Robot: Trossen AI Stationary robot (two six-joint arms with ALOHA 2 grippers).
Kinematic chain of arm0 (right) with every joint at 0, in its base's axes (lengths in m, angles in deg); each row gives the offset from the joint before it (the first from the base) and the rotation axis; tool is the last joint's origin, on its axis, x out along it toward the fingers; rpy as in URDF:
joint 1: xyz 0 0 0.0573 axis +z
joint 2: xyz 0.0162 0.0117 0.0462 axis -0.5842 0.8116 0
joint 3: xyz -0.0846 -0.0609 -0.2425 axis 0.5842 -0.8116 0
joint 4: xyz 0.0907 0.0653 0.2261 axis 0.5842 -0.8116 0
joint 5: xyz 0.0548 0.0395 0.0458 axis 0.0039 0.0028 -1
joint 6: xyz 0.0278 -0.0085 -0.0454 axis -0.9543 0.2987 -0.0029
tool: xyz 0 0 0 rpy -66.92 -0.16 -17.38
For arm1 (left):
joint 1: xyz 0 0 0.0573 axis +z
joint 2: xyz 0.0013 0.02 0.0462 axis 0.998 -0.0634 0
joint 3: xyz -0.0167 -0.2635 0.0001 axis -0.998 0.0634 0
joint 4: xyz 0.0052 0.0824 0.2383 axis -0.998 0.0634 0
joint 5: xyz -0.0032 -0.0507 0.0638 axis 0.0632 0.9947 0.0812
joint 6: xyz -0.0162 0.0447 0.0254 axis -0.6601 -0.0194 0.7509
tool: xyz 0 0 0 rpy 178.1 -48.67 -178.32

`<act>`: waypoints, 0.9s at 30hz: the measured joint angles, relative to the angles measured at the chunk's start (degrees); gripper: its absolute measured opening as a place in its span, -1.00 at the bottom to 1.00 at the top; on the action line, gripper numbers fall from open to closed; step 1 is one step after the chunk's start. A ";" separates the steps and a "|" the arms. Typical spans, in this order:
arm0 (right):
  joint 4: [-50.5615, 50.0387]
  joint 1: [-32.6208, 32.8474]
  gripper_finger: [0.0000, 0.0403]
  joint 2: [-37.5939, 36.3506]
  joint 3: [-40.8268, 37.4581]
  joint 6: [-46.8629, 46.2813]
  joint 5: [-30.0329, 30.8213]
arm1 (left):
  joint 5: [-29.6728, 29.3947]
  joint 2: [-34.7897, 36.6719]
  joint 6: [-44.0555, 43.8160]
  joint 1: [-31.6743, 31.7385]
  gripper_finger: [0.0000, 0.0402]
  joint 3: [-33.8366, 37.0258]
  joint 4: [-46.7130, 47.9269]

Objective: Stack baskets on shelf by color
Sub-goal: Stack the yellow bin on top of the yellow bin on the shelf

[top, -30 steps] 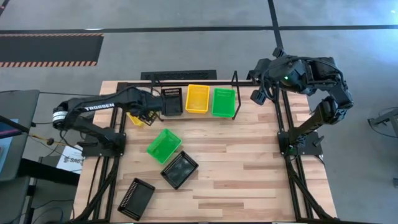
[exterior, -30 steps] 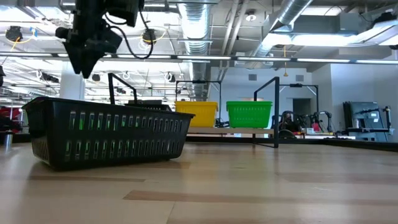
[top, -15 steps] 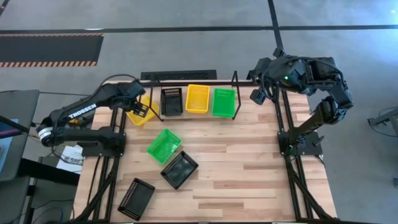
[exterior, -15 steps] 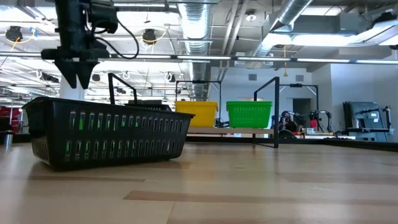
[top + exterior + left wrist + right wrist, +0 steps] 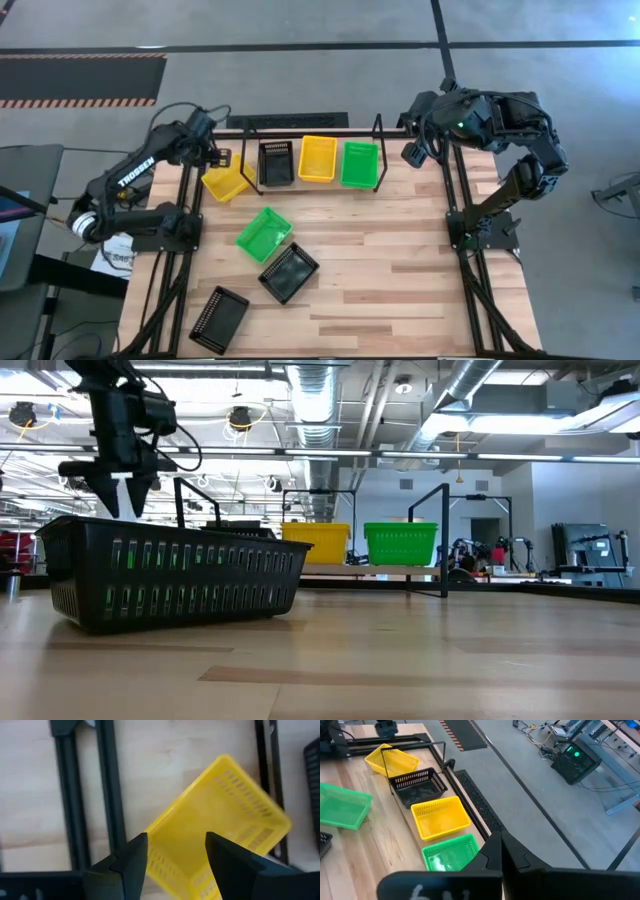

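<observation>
The shelf (image 5: pixel 379 140) at the far edge holds a black basket (image 5: pixel 275 163), a yellow basket (image 5: pixel 318 158) and a green basket (image 5: pixel 359 163) side by side. Another yellow basket (image 5: pixel 226 183) lies askew on the table beside the shelf's left end. My left gripper (image 5: pixel 217 160) hangs open just above its far part, pointing steeply down; in the left wrist view the basket (image 5: pixel 220 820) shows between the parted fingers (image 5: pixel 131 857), untouched. My right gripper (image 5: pixel 412 153) is shut, raised at the far right.
A green basket (image 5: pixel 264 234) and a black basket (image 5: pixel 288 272) lie mid-left on the table, and another black basket (image 5: pixel 218 318) lies near the front left corner. Bare wood fills the table's middle and right. The black frame posts (image 5: pixel 186 215) flank the table.
My left gripper has swung from the shelf's black basket toward the table's left and far edges, rolling as it went, and now hangs over the loose yellow basket. Its fingers stay equally open. The baskets have not moved.
</observation>
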 joint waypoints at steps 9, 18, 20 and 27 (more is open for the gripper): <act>0.00 -0.02 -0.97 0.00 0.00 -0.07 0.00 | 3.47 -6.94 6.13 4.64 -0.07 0.00 -0.97; 0.00 -0.02 -0.97 0.02 0.00 -0.15 0.00 | 2.78 -12.46 7.23 4.50 -0.07 -0.02 1.19; 0.02 -0.02 -0.97 0.02 0.00 -0.13 -0.02 | 2.68 -13.96 7.20 4.49 -0.07 -0.02 1.46; 0.02 -0.02 -0.97 0.00 0.00 -0.13 -0.69 | -0.68 -19.51 3.83 4.33 -0.07 -0.02 1.49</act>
